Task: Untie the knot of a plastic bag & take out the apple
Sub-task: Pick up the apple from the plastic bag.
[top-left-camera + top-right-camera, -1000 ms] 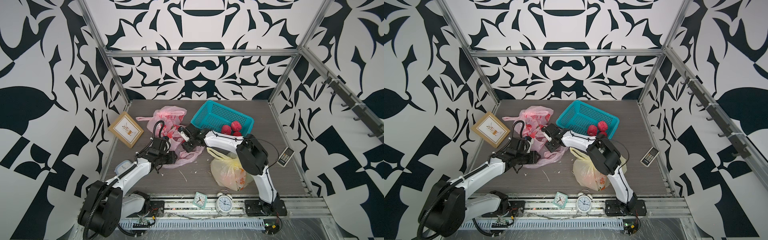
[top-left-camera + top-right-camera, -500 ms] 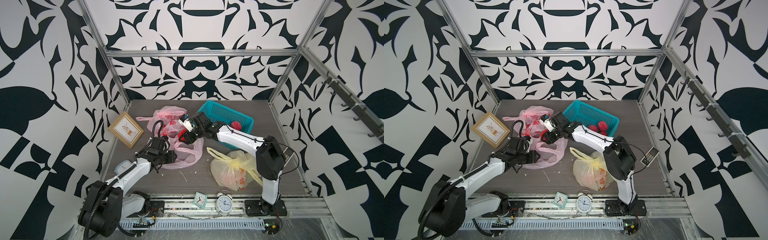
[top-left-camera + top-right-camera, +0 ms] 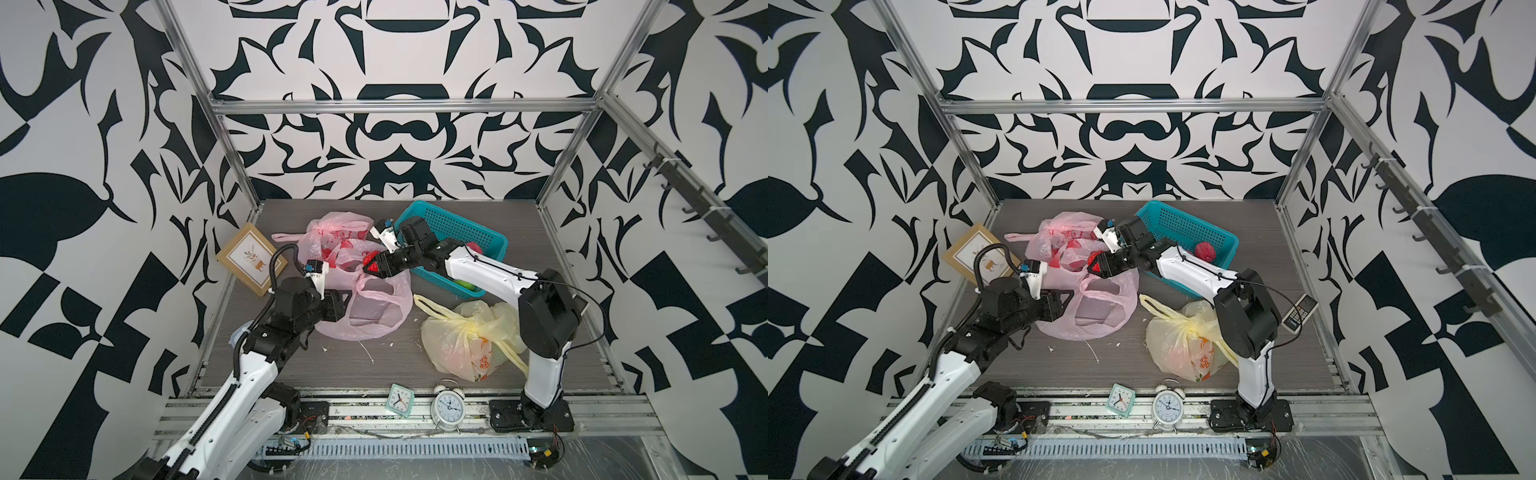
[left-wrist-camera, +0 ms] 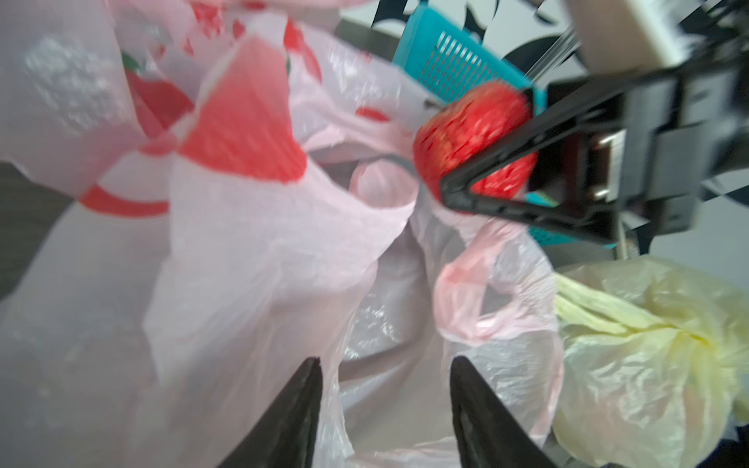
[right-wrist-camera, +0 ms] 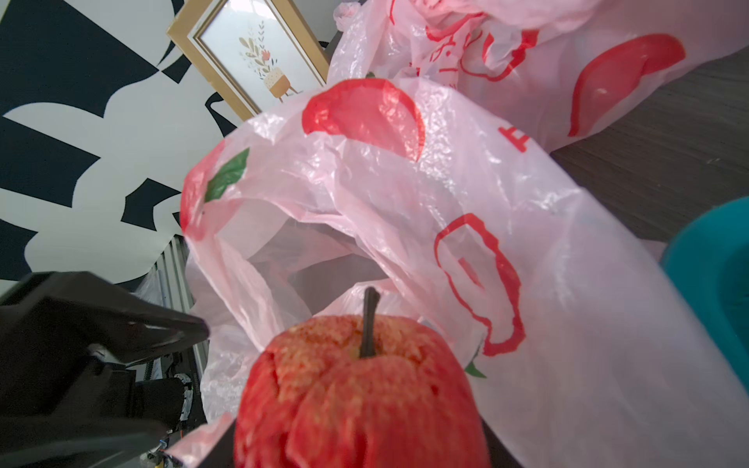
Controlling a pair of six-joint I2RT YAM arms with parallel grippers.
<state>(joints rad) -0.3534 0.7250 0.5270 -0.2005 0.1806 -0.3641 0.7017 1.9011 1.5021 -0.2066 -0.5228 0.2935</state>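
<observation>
A red apple [image 5: 360,397], stem showing, is clamped in the right tool [image 3: 370,268] just above the open pink bag [image 3: 365,307], beside a teal basket [image 3: 465,232]. The left tool [image 4: 385,360], jaws parted, hovers at the bag's edge above the bench [image 3: 374,361].

pink bags [image 3: 374,311] [image 3: 332,232] 2 | yellow bag [image 3: 461,340] 1 | basket [image 3: 457,224] 1 | clocks [image 3: 401,400] [image 3: 448,405] 2 | frame [image 3: 251,257] 1 | remote [image 3: 1300,311] 1 | red apples [image 5: 356,397] [image 3: 1204,251] 2
</observation>
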